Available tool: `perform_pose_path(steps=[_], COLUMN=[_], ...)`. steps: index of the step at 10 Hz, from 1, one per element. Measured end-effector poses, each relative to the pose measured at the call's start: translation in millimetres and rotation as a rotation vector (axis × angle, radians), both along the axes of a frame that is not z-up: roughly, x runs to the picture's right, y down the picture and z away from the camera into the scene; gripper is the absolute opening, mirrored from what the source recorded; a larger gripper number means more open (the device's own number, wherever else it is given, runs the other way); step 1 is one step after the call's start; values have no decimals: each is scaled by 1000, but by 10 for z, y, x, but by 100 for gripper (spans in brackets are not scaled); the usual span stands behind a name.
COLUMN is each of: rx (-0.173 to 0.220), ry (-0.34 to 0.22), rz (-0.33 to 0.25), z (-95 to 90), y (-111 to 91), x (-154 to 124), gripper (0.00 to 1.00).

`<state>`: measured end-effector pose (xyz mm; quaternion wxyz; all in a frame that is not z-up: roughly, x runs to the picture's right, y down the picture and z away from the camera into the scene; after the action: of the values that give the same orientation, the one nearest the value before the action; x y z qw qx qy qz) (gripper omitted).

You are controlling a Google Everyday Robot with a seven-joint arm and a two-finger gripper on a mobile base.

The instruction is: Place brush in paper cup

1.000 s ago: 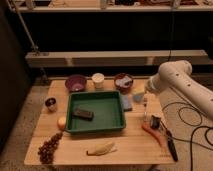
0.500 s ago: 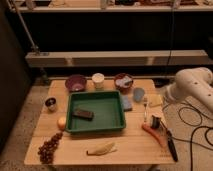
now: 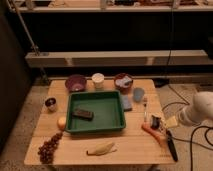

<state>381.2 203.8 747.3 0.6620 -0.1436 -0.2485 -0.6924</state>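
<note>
Brush (image 3: 171, 146) lies front-to-back by the right edge of the counter (image 3: 134, 144), just camera-side of the released, empty claw (image 3: 156, 121), paper cup (image 3: 98, 80) far back-left.

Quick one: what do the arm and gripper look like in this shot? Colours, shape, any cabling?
Arm: white, smooth, fat rounded links, with no markings I can make out. Gripper: small and white, with a pale yellowish part at the tip. It sits over the table near its right edge, by the carrot. Black cables loop on the floor under the arm; can't tell whether they're the robot's.
</note>
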Motion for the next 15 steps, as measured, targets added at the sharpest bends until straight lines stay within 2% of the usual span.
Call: perform_pose_path(steps=[6, 8, 11, 13, 15], rx=[0, -19, -39, -54, -68], ry=[0, 25, 54, 52, 26], rz=[-4, -21, -28, -19, -1], z=[6, 109, 166, 214, 283], y=[-33, 5, 96, 151, 210], x=[-23, -147, -129, -120, -127], gripper=[80, 80, 80, 80, 80])
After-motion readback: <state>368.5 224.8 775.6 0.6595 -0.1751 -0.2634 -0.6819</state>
